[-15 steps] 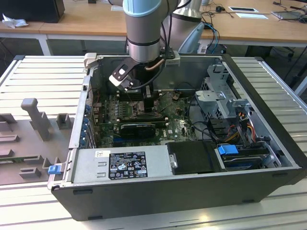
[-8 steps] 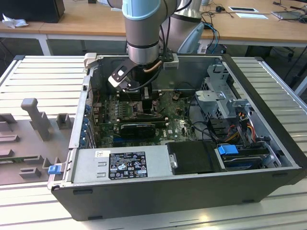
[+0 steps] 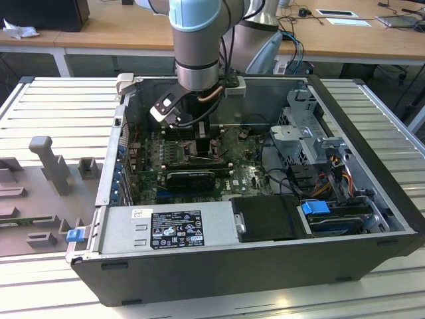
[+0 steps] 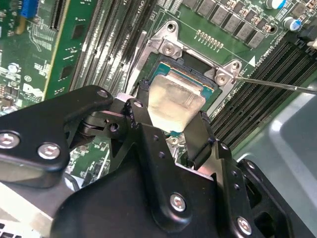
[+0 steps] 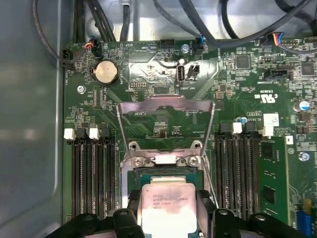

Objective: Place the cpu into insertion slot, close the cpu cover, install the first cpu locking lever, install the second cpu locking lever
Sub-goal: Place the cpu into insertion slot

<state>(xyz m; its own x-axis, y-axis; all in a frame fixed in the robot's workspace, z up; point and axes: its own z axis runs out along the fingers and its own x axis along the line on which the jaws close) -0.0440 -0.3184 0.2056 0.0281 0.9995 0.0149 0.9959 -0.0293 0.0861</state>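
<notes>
The cpu (image 4: pixel 174 101) (image 5: pixel 167 204), a silver-grey square chip, is held between my gripper's black fingers (image 4: pixel 200 136), directly over the insertion slot (image 4: pixel 171 63) (image 5: pixel 132 179) on the green motherboard. My gripper (image 4: pixel 171 121) (image 5: pixel 168 210) is shut on its two opposite edges. I cannot tell whether the chip rests in the slot or hovers just above it. The cpu cover (image 5: pixel 163 105) stands swung open behind the slot. A thin locking lever (image 4: pixel 277 85) (image 5: pixel 210 176) sticks out loose beside it. In the exterior view my gripper (image 3: pixel 198 141) reaches down into the open computer case.
Black memory slots (image 5: pixel 91 173) (image 5: pixel 237 173) flank the socket on both sides. A black card (image 3: pixel 191 178), the grey power supply (image 3: pixel 169 229), a drive cage (image 3: pixel 309 133) and cables (image 3: pixel 332 173) crowd the case. Its metal walls (image 3: pixel 109 173) stand around the work area.
</notes>
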